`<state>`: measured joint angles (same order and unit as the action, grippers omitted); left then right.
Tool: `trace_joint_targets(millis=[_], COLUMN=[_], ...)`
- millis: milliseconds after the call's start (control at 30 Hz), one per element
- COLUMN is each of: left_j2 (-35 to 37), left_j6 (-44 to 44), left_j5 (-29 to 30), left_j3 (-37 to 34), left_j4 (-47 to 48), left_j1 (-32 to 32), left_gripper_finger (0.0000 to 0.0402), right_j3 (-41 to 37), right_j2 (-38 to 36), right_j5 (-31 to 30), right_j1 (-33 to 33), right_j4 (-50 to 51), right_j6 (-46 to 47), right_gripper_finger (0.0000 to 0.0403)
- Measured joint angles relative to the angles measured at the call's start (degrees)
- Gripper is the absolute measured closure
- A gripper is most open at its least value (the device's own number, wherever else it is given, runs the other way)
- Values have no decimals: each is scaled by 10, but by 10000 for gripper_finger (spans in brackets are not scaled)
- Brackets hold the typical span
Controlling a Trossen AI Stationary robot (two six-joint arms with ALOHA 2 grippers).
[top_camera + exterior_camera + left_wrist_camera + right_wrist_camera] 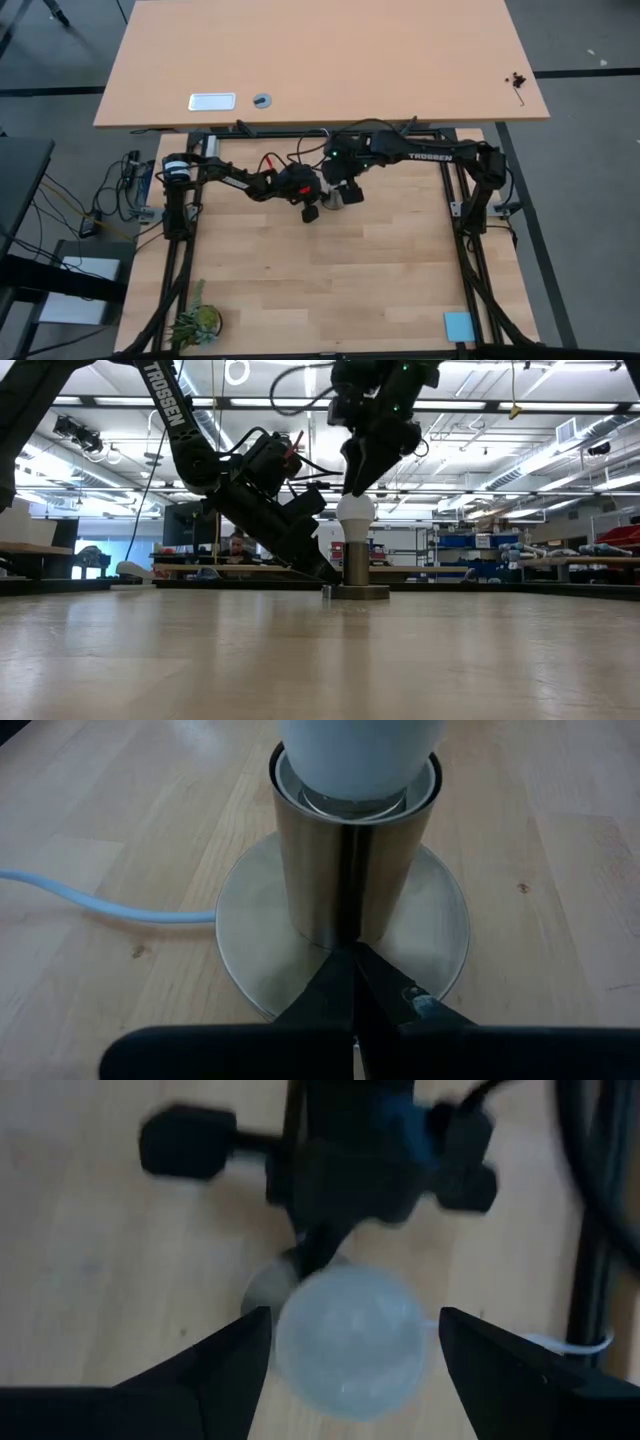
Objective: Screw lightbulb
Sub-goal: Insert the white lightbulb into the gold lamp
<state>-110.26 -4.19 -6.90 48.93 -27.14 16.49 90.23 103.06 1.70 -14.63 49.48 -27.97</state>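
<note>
The white lightbulb (355, 512) stands upright with its narrow end down in a brushed-metal socket (350, 860), a cylinder on a round base plate, near the table's far middle (336, 197). A white cord (100, 905) leads away from the socket across the wood. My left gripper (350, 960) is shut, reaching in from the table's left and slanting down to the socket's base. My right gripper (350, 1340) hangs over the bulb, open, one finger on either side of the bulb's round top (350, 1345), with a narrow gap showing on each side. My left gripper presses its shut fingertips down on the socket's round base plate (330, 982), right at the foot of the cylinder. It comes slanting down from the table's left. The socket stands upright, its base flat on the table.
A small green plant (195, 322) sits at the near left corner and a light blue square (458, 325) at the near right. A second, lighter table (320, 60) stands beyond the far edge. Bare wood lies between the socket and the near edge.
</note>
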Motion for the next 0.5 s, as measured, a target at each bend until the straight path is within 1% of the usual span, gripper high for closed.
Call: trace_joint_targets(millis=[133, 267, 333, 400, 433, 500], left_j2=[0, 0, 0, 0, 0, 0], left_j6=[0, 0, 0, 0, 0, 0], left_j5=[0, 0, 0, 0, -1, -1], left_j3=[0, 0, 0, 0, 0, 0], left_j4=[0, 0, 0, 0, 0, 0], left_j1=[0, 0, 0, 0, 0, 0], left_gripper_finger=[402, 402, 402, 402, 402, 402], right_j3=[0, 1, -2, -3, -3, -3], right_j2=[9, 17, 17, 17, 17, 17], right_j5=[13, 20, 19, 13, 5, -18], right_j1=[-14, -14, -12, -12, -12, -11], right_j4=[2, 5, 3, 2, 2, 4], right_j6=[-3, -3, 12, 47, 78, 181], right_gripper_finger=[117, 129, 139, 155, 163, 176])
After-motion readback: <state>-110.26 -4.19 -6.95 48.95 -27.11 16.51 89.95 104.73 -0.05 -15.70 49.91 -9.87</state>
